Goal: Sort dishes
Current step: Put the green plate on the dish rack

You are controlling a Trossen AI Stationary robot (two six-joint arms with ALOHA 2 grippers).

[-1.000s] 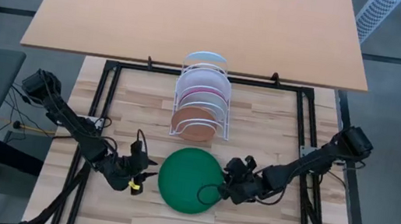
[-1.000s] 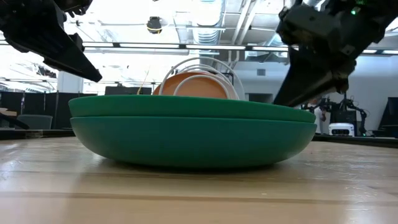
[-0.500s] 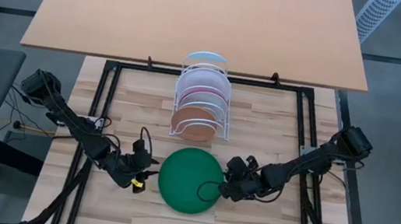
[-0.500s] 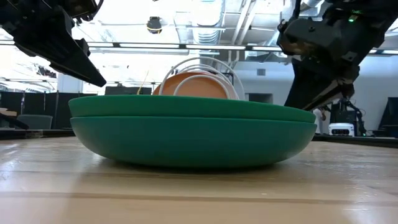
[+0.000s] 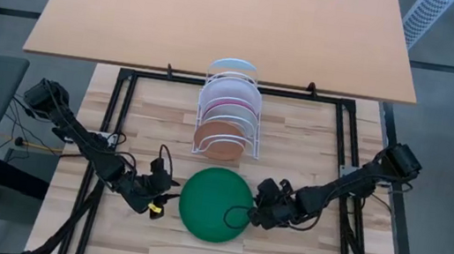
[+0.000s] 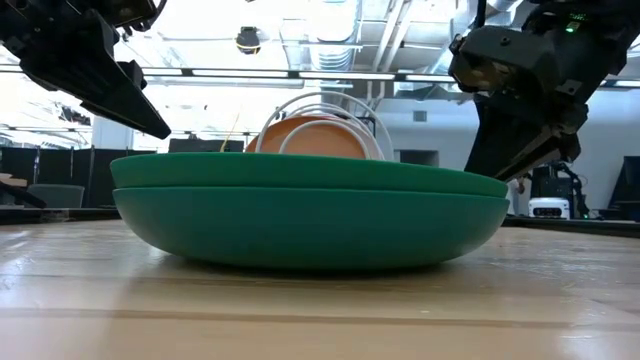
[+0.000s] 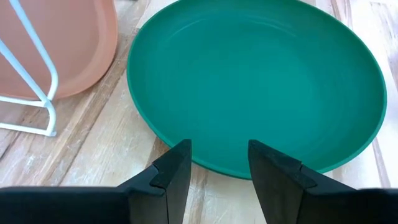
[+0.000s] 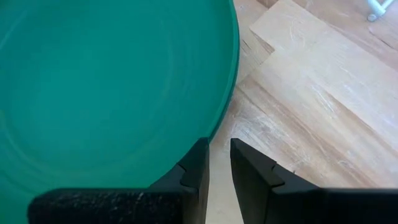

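**A:** Claw on the left (image 5: 165, 197) first, seen from above: where is it?

**B:** Low over the pale wooden surface (image 5: 298, 128), just beside the left rim of the upper dark green plate (image 5: 216, 204). The right claw (image 5: 243, 217) sits at the plate's right rim. That plate is round, smooth and lies flat. Behind it a white wire rack (image 5: 228, 118) holds the terracotta plate (image 5: 219, 139) at the front, then the pink plate (image 5: 232, 105) and the white plate (image 5: 231, 83), all on edge.

**A:** And from surface height?

**B:** Two stacked green plates fill the middle, each a shallow thick-rimmed bowl shape, with a dark claw hanging above each end.

**A:** Left wrist?

**B:** Fingers (image 7: 174, 171) apart, empty, tips just short of the glossy green rim (image 7: 261, 81).

**A:** Right wrist?

**B:** Fingers (image 8: 249, 165) stand close with a narrow gap, at the plate's edge (image 8: 112, 81); whether they pinch the rim I cannot tell.
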